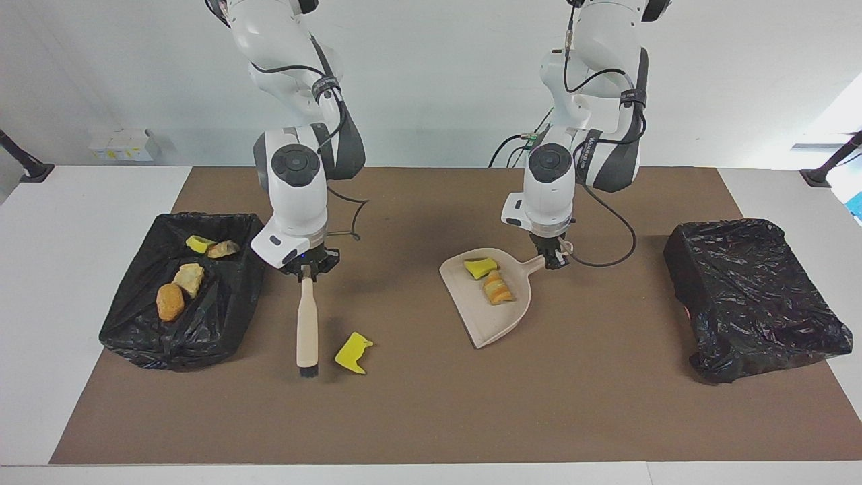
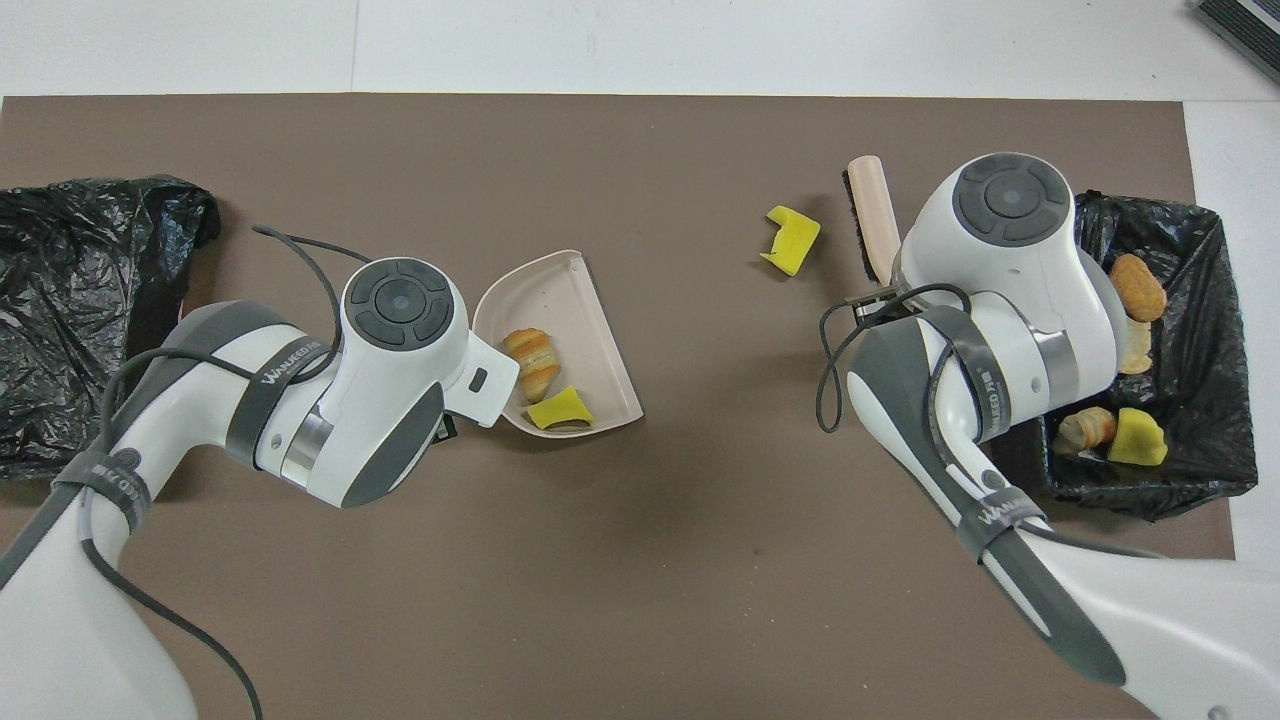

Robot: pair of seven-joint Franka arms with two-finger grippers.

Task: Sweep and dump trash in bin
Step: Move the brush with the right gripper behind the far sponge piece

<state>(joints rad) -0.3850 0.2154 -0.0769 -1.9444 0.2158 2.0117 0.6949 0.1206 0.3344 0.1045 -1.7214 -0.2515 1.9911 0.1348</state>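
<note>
My right gripper is shut on the handle of a beige brush. The brush's dark bristle end hangs low by the mat, between a loose yellow trash piece and the bin at the right arm's end. That bin holds several trash pieces. My left gripper is shut on the handle of the beige dustpan. The dustpan rests on the mat and carries a yellow chunk and an orange lump.
A second container lined with a black bag stands at the left arm's end of the table. A brown mat covers the table's middle. From overhead, the right arm's wrist hangs over the edge of the bin with the trash in it.
</note>
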